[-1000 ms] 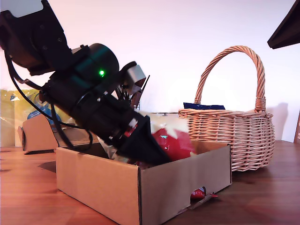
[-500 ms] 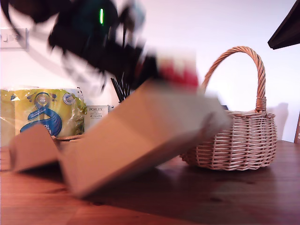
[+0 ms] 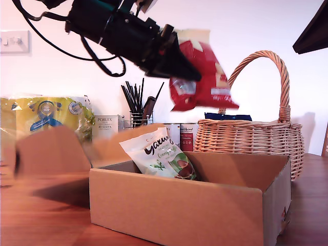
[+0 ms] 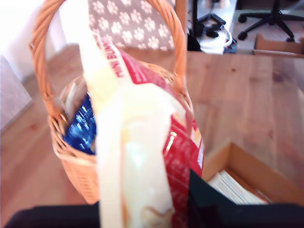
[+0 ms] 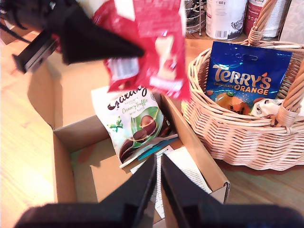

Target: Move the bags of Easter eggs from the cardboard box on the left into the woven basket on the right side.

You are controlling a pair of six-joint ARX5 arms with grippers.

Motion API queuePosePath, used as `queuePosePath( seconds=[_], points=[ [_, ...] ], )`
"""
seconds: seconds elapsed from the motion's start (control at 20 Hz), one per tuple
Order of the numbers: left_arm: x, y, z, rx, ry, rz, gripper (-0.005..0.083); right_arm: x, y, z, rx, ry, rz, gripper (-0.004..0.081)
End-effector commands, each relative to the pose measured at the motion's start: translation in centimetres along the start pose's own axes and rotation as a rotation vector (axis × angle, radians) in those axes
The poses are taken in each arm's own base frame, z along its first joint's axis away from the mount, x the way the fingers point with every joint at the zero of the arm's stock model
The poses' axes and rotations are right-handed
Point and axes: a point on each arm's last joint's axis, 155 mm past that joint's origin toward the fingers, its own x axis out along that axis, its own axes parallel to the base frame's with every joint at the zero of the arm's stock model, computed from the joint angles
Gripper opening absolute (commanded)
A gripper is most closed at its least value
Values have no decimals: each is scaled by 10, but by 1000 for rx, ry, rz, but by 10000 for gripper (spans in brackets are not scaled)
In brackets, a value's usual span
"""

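So far one blue bag (image 5: 247,78) lies in the basket (image 3: 246,141), my first pincer (image 3: 192,74) is clamped on a red bag (image 3: 205,77) just short of it, my second pincer (image 5: 156,178) hangs nearly closed and empty above the box (image 3: 179,210), where a white-green bag (image 3: 164,156) remains.

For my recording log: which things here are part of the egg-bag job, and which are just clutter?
Job: red bag in my first gripper; white-green bag; blue Terry's bag; cardboard box; woven basket.

Clutter: kitchen towel pack; Porlex carton; utensil holder; tins.
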Motion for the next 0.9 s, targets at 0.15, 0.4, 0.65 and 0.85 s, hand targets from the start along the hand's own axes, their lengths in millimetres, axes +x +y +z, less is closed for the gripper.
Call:
queuePosePath(
  seconds=[0.15,0.4,0.65,0.85],
  points=[
    [33,12,-1,-26,-84,53,1,-1,2,5,-8,-13,7,-13],
    [74,29,1,-51,-119,73,1,-1,2,5,-8,-13,7,-13],
    [122,40,-5,-130,-69,44,2,-1,2,5,-8,-13,7,-13],
    [138,32,7,-127,-83,21,2,-1,2,5,-8,-14,7,-13]
  ],
)
